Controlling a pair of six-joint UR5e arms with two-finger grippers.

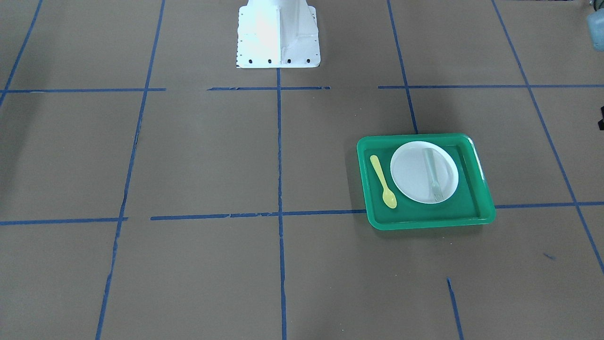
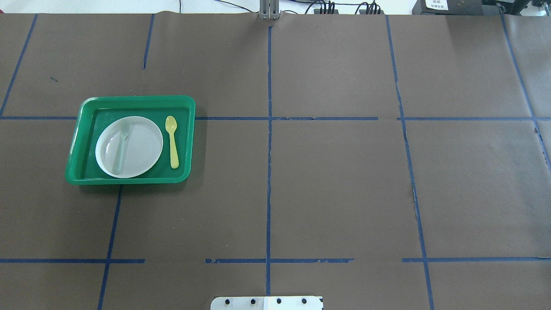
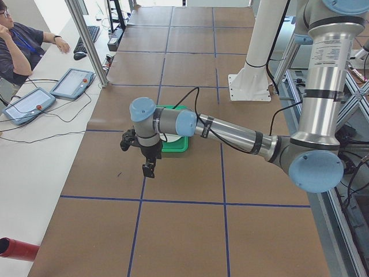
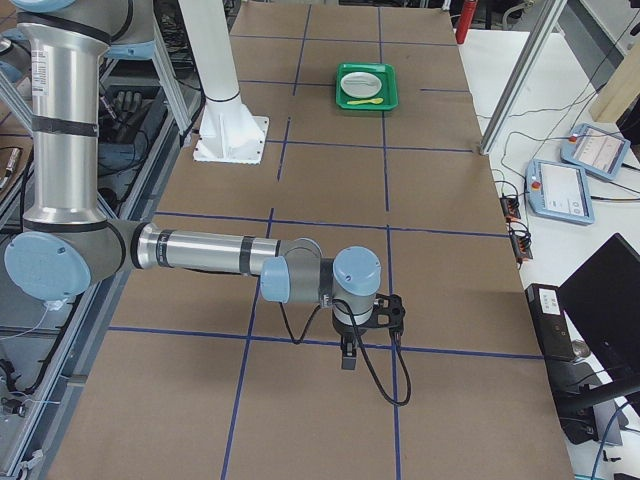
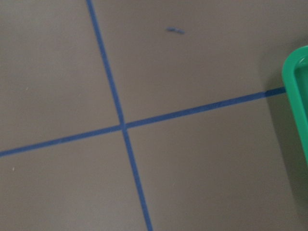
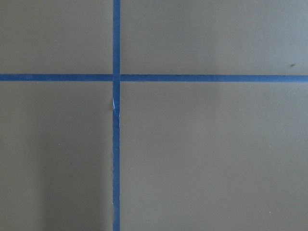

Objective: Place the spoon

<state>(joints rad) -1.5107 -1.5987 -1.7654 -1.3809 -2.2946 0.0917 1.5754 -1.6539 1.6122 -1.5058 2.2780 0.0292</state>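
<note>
The small yellow spoon lies flat in the green tray, beside the white plate, its bowl toward the table's far side. It also shows in the overhead view and, tiny, in the exterior right view. A pale grey-green fork lies on the plate. My left gripper hangs over the table just beyond the tray's end, apart from the spoon; I cannot tell whether it is open or shut. My right gripper hangs far off at the table's other end; I cannot tell its state either.
The table is brown paper with a blue tape grid. The robot's white base stands at the middle of its near edge. The tray's edge shows in the left wrist view. Operators' tablets and cables lie on the side bench.
</note>
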